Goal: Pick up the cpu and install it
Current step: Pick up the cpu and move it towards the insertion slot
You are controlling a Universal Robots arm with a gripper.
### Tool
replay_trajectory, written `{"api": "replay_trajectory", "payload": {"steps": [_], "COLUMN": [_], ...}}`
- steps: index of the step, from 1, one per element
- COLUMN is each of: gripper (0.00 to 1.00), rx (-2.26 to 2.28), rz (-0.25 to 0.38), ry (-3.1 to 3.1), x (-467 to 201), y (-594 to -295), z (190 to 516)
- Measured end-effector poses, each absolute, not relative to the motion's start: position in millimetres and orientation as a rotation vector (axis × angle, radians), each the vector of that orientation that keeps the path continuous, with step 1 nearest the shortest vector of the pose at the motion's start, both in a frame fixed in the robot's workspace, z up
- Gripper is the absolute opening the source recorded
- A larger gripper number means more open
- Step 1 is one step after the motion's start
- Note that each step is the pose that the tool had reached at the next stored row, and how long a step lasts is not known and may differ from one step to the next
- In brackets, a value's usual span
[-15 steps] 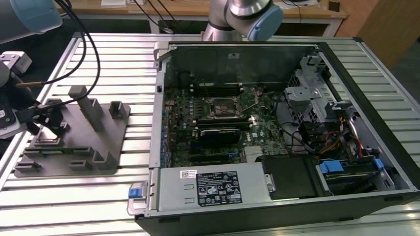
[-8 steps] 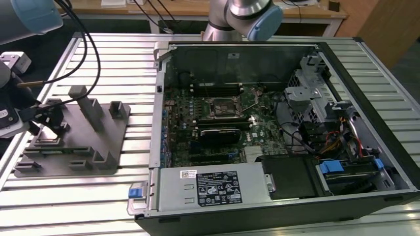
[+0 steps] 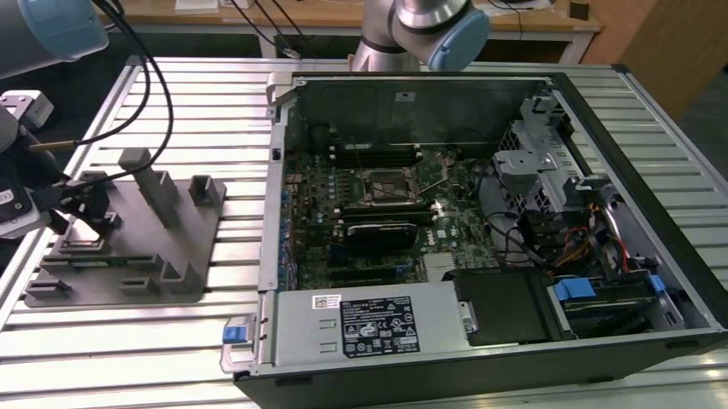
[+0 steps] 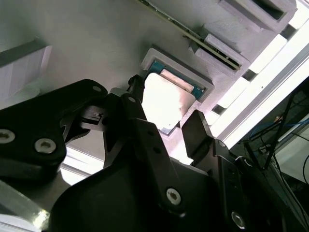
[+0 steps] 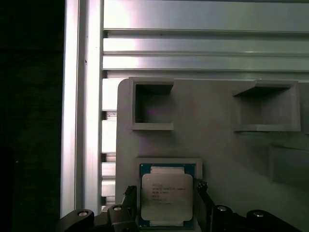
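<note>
The cpu [image 5: 166, 197], a flat square chip with a shiny silver top and blue-green edge, lies in a shallow pocket of the grey fixture tray [image 5: 212, 140]. My gripper [image 5: 165, 188] hangs low over it, open, with one black finger on each side of the chip and a narrow gap at either edge. In the second wrist view the cpu [image 4: 166, 104] glares bright between the two fingers [image 4: 193, 128] of the gripper [image 4: 166, 102]. In the exterior view the gripper [image 3: 91, 215] stands over the tray [image 3: 182, 256] at that view's left. The black-framed motherboard socket [image 3: 384, 186] sits inside the open computer case.
The open computer case [image 3: 569, 102] lies on the slatted aluminium table [image 3: 114, 341], to the exterior view's right of the tray. Grey upright blocks [image 3: 153, 187] rise from the tray close to the gripper. Cables [image 3: 159, 85] hang near the arm.
</note>
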State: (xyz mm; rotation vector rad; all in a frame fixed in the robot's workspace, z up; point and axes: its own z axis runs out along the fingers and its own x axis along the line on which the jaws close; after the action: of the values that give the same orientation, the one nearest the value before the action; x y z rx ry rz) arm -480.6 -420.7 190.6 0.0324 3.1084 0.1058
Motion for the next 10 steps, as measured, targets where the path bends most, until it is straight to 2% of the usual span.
{"api": "replay_trajectory", "payload": {"steps": [10], "gripper": [0.59], "rx": [0.033], "rz": [0.103], "ry": [3.109], "x": [-480.3], "y": [-418.0], "z": [187.7]}}
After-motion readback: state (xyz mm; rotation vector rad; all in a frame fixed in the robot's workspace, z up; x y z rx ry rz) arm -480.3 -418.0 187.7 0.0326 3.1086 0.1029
